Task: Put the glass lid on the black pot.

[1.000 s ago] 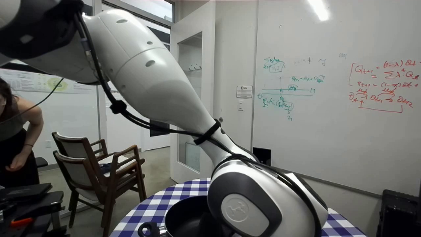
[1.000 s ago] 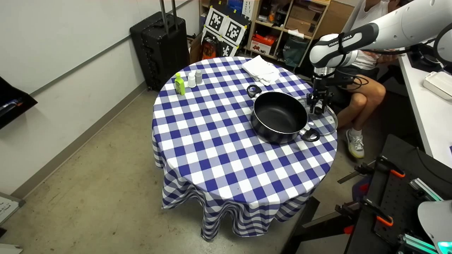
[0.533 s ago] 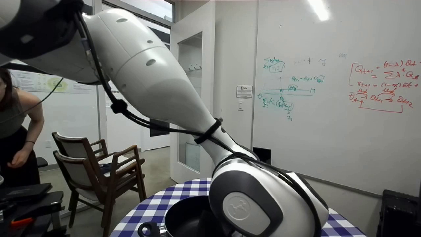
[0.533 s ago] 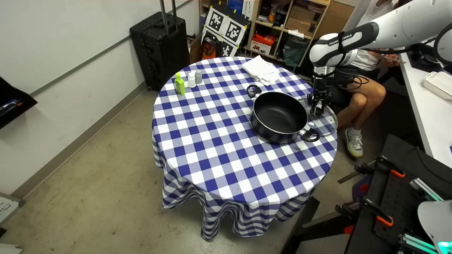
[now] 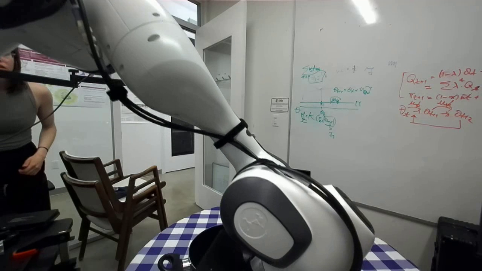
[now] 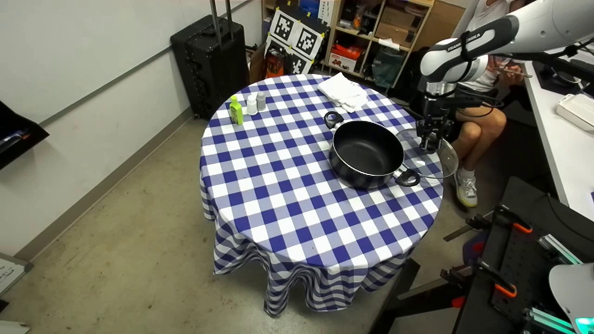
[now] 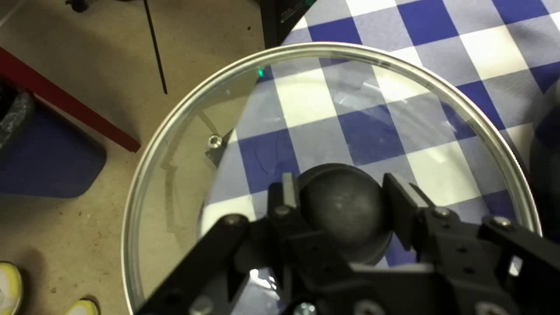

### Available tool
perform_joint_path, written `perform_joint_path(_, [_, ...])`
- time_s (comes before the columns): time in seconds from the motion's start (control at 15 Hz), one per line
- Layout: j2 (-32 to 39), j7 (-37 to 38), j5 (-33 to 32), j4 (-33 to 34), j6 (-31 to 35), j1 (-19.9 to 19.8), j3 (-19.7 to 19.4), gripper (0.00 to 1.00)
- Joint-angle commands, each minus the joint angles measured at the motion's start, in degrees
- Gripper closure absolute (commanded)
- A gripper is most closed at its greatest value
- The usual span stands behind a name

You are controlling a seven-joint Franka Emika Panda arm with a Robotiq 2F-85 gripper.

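My gripper [image 6: 430, 144] is shut on the black knob of the glass lid [image 6: 448, 160]. In the wrist view the gripper [image 7: 341, 203] has one finger on each side of the round knob, and the lid's clear glass [image 7: 306, 94] and metal rim spread around it. The lid hangs partly past the table edge, apparently a little above the cloth. The black pot [image 6: 368, 150] stands uncovered on the table, just beside the lid. In an exterior view the pot [image 5: 199, 246] is partly hidden by the arm, and the gripper and lid are hidden there.
A blue-and-white checked table [image 6: 297, 208] bears a white cloth [image 6: 343, 93], a green bottle [image 6: 236, 111], a white shaker [image 6: 252, 105] and a grey shaker [image 6: 261, 101] toward the back. A person [image 6: 480, 123] sits close behind the gripper. A white counter [image 6: 564, 153] stands at the right.
The arm has moved up and away from the pot. The lid has moved with the gripper, its rim now farther past the table edge. The pot has not moved.
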Motion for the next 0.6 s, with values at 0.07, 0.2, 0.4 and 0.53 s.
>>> perform_joint_path(0.07, [-15.54, 3.58, 0.29, -14.32, 1.27, 1.05, -3.25, 0.74])
perform_joint_path(0.2, [-21.10, 4.70, -0.35, -17.93, 1.32, 1.88, -4.32, 0.74])
perform_joint_path(0.4, [-27.97, 3.98, -1.93, -19.75, -0.26, 3.75, -3.69, 0.74])
perform_joint_path(0.53, [-29.83, 3.52, -2.73, -17.83, -1.88, 5.88, -1.86, 0.74])
